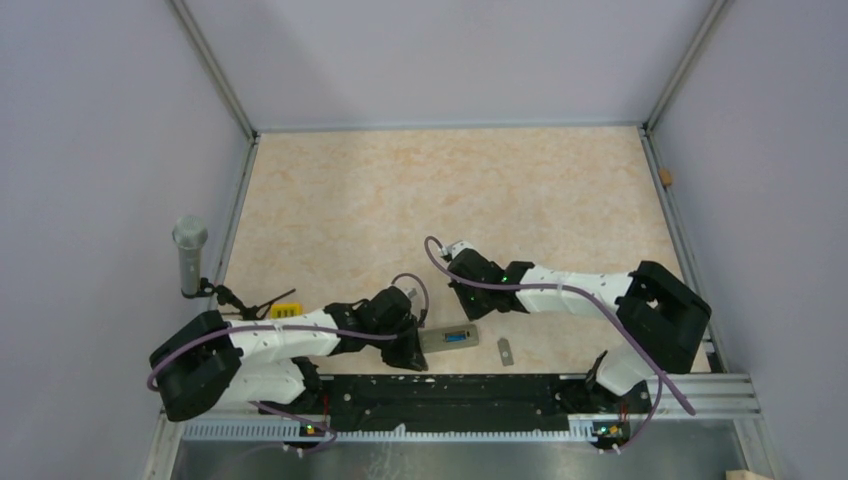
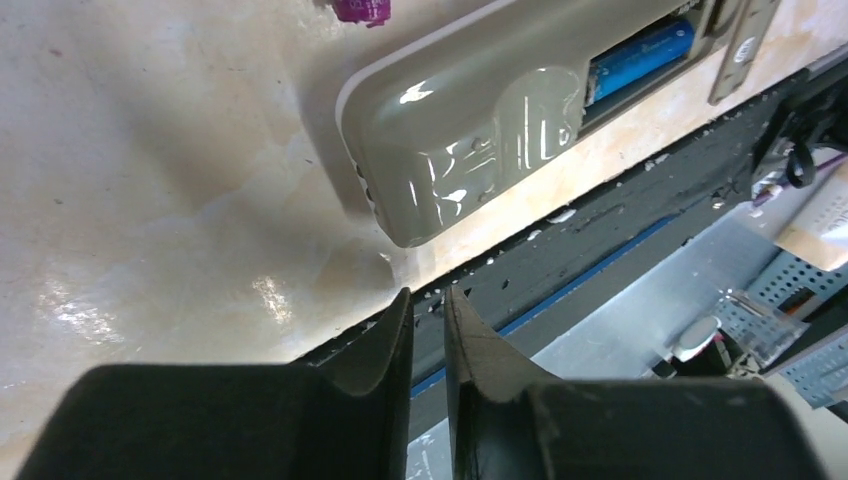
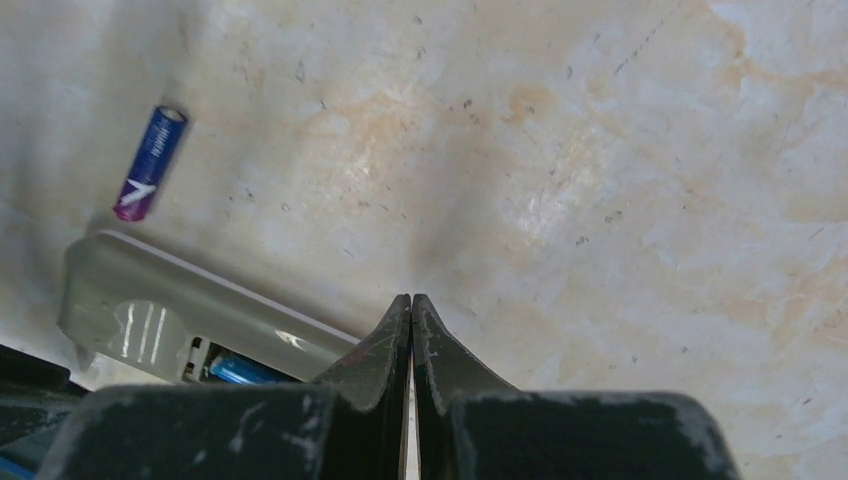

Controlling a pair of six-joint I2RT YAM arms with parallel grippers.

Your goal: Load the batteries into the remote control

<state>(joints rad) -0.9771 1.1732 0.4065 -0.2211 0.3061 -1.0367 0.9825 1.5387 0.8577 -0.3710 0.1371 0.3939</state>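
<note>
A: At the near edge of the table (image 1: 350, 200) lies the remote control (image 1: 447, 339), grey back up, glossy, its bay uncovered. What's inside?
B: The seated battery (image 2: 640, 58), blue, seen by both wrist views. The loose battery (image 3: 150, 163), blue with a purplish end, lies on the table just beyond the remote; only the right wrist view shows it whole.
A: And the left pincer (image 2: 428, 300)?
B: Nearly closed, a thin slit between its fingers, nothing in it, just short of the remote's rounded end.
A: The right pincer (image 3: 411, 298)?
B: Clenched, tips pressed together, empty, above the table beyond the remote.
A: What does the top view add?
B: The grey cover (image 1: 506, 351) just right of the remote, and the yellow block (image 1: 284, 311) by the left arm.
</note>
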